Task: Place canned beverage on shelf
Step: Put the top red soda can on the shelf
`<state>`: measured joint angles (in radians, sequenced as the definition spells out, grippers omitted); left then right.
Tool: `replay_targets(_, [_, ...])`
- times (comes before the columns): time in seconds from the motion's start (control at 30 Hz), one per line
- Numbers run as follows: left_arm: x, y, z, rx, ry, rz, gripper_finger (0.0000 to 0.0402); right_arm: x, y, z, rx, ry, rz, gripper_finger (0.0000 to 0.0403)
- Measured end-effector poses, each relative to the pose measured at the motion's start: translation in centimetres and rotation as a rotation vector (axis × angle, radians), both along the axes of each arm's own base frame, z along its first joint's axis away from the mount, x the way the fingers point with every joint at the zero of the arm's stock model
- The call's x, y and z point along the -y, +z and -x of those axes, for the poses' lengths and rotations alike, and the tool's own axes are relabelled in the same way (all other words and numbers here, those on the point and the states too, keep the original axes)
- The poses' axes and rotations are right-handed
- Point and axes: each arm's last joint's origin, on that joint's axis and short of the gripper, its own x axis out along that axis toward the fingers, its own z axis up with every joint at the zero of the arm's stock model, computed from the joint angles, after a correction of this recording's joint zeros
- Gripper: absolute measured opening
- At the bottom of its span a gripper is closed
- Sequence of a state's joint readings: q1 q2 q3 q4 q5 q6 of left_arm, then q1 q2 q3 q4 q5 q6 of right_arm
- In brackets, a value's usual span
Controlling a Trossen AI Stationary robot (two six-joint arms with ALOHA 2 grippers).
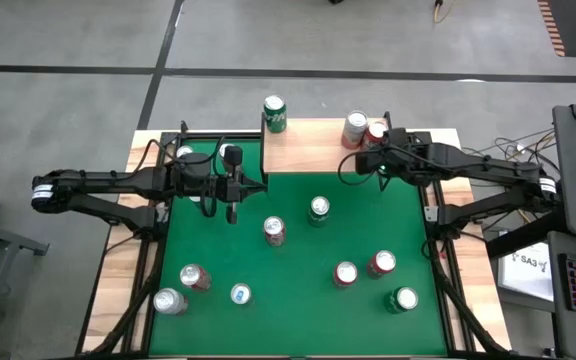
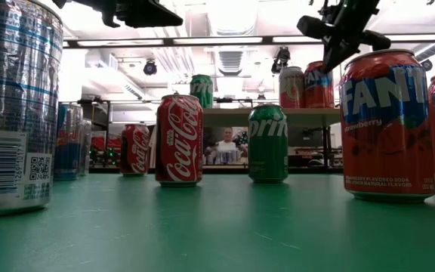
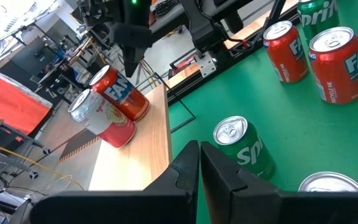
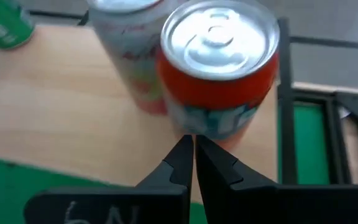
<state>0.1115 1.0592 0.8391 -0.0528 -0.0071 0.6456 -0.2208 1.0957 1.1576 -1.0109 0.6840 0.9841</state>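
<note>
Black fingers of my right gripper are pressed together with nothing between them, their tips just in front of the orange Fanta can standing on the shelf. From above, this gripper hangs at the shelf's 3 o'clock end, near its edge toward the green felt. My left gripper is also fully closed and empty, over the felt just beside the shelf's 9 o'clock end.

On the wooden board I count three cans: a green one at the far 9 o'clock corner, and a pale can touching the orange one at the 3 o'clock end. I judge these three as done.

Eleven cans remain on the green felt, so most of the work is left, and neither gripper carries a can now.

Readable writing: in the low view "Coca-Cola" on the red can, "Sprite" on the green can, and "FANTA strawberry" with "strawberry flavored soda" on the big orange can. A silver and blue can shows a barcode and a QR code; its brand I cannot read. The pale can's label is too unclear.
</note>
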Motion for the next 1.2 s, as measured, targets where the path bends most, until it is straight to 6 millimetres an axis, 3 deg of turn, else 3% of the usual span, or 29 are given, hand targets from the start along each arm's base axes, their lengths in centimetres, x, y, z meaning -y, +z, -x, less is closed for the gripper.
replay_targets(0.83, [-0.1, 0.0, 0.0, 0.0, 0.003, 0.0, 0.0, 1.4, -0.3, 0.0, -0.067, -0.087, 0.084, 0.0011])
replay_targets(1.2, [-0.1, 0.0, 0.0, 0.002, 0.003, 0.0, 0.0, 1.6, -0.6, -0.3, -0.055, -0.08, 0.041, 0.0011])
